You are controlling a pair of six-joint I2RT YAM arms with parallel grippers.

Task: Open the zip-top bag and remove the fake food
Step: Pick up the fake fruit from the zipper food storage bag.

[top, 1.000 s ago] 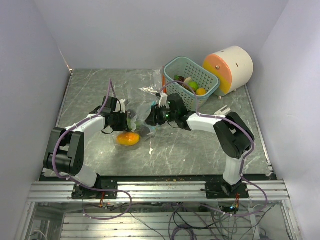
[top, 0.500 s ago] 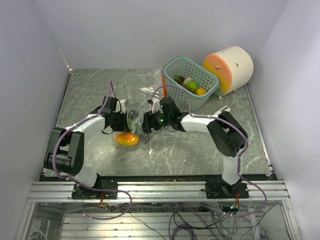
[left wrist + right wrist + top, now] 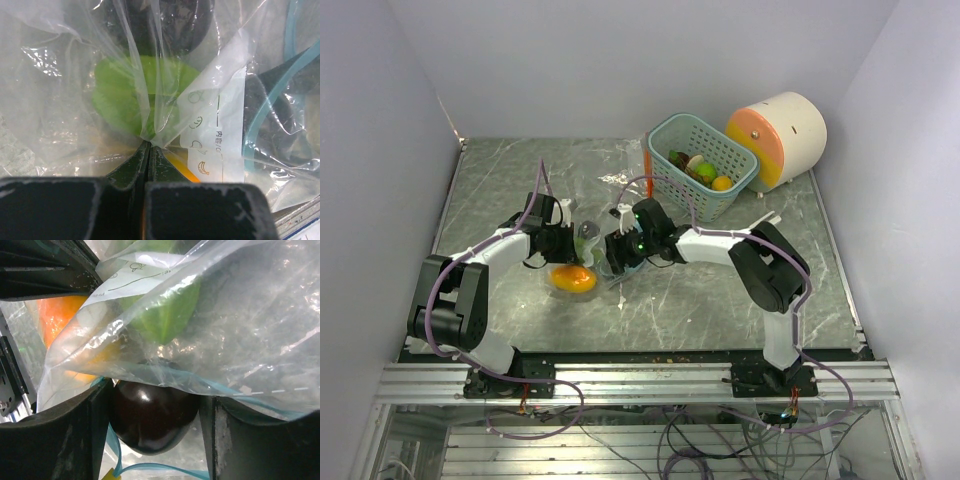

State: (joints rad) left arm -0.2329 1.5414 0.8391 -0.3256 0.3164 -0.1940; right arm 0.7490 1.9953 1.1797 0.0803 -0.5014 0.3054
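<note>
Left fingers (image 3: 149,146) are pinching fully closed on a fold of the clear zip-top plastic bag (image 3: 60,90), which is lying mid-tabletop (image 3: 720,295) between the two arms. Right fingers (image 3: 157,397) are standing wide either side of a dark brown glossy round toy food (image 3: 150,417) at the bag's teal zip strip (image 3: 200,381); can't tell if they're actually clamping it. A green toy piece (image 3: 125,92) and an orange one (image 3: 575,278) are sitting inside the film.

Risks:
- Film is draping over the brown piece, so a grab could be trapping plastic and dragging the whole bag.
- The glossy round shape could be squirting out.
- The left pinch could be slipping off thin film.

Nearby: a teal plastic basket (image 3: 665,135) holding more toys and a cream cylinder with an orange face (image 3: 790,130), both behind the right arm, not blocking.
</note>
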